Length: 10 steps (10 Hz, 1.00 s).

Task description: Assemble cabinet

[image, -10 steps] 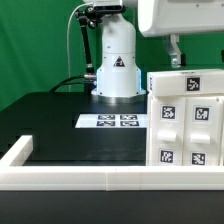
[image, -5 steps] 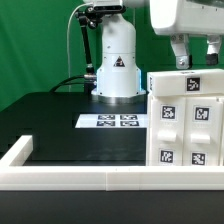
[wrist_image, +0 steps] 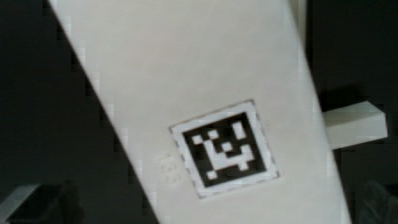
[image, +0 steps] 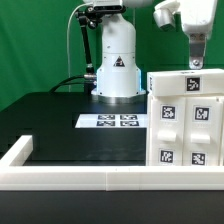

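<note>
Standing on the black table [image: 50,115], the cabinet [image: 185,120] sits below the fingers [image: 197,63]; nothing gripped.

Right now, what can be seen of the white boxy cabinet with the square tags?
The white boxy plastic cabinet stands upright on the black table, at the exterior view's right, cut off by the frame edge. Its front shows stepped panels carrying several black-and-white square tags; one more tag sits on top. Its base is hidden behind the low white rim. The gripper hangs just above it; contact cannot be told. The wrist view shows a white surface with one tag.
</note>
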Each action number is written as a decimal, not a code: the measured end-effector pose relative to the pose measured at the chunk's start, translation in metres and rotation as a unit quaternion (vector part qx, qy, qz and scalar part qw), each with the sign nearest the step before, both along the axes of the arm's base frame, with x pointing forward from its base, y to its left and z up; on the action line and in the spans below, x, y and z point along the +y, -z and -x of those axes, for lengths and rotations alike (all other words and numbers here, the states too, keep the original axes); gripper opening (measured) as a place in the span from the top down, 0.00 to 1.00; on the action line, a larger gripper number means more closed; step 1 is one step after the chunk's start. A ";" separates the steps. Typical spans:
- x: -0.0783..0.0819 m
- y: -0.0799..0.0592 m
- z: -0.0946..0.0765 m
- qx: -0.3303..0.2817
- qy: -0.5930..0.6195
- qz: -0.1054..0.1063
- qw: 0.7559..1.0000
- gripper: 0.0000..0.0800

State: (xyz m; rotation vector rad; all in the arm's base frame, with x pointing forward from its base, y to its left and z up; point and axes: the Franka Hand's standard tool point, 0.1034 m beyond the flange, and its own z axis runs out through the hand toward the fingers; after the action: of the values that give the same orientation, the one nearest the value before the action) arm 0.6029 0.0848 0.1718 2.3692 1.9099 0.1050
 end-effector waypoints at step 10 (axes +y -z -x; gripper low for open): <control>-0.026 0.020 0.003 0.022 -0.154 0.049 0.987 0.00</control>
State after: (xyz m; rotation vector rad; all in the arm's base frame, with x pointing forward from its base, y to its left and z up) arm 0.5994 0.0583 0.1523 2.0161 2.2330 -0.0180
